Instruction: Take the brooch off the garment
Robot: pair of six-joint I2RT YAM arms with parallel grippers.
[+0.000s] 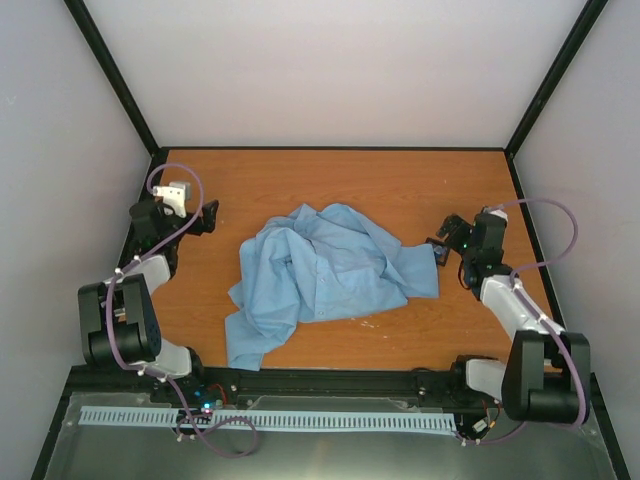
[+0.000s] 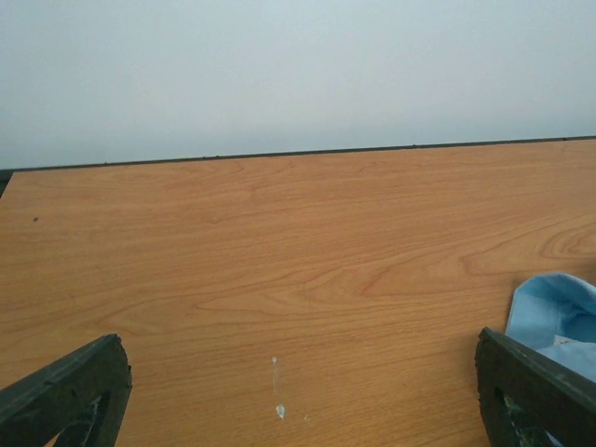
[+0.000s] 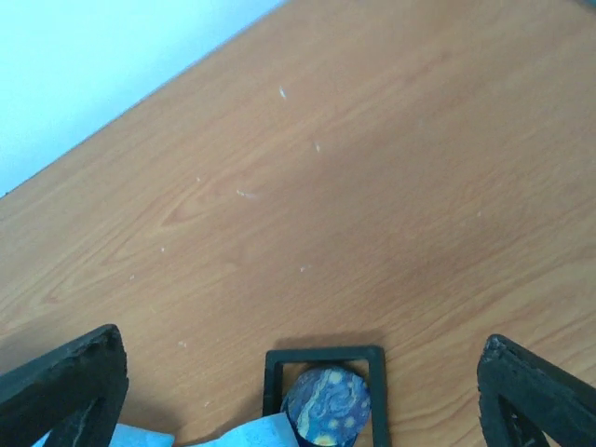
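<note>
Crumpled light blue button-up shirt [image 1: 330, 275] on a wooden counter [image 1: 330, 185]. Left claw [image 2: 303, 372] and right claw [image 3: 300, 372] gape wide, empty; a small round dark-blue brooch [image 3: 326, 405] lies below the right's fingers.

- Garment [image 1: 320, 275]: plain light blue.
- Brooch [image 3: 326, 405]: dark blue with yellow swirls.
- Frame [image 3: 324, 354] around it: black.
- Table [image 1: 400, 190]: orange-brown wood grain.
- Walls [image 1: 330, 70]: pale grey.

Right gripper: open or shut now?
Open. Right gripper fingers stand wide apart in wrist view; brooch lies below them, untouched.

Bright, even light; soft, slight blur.
</note>
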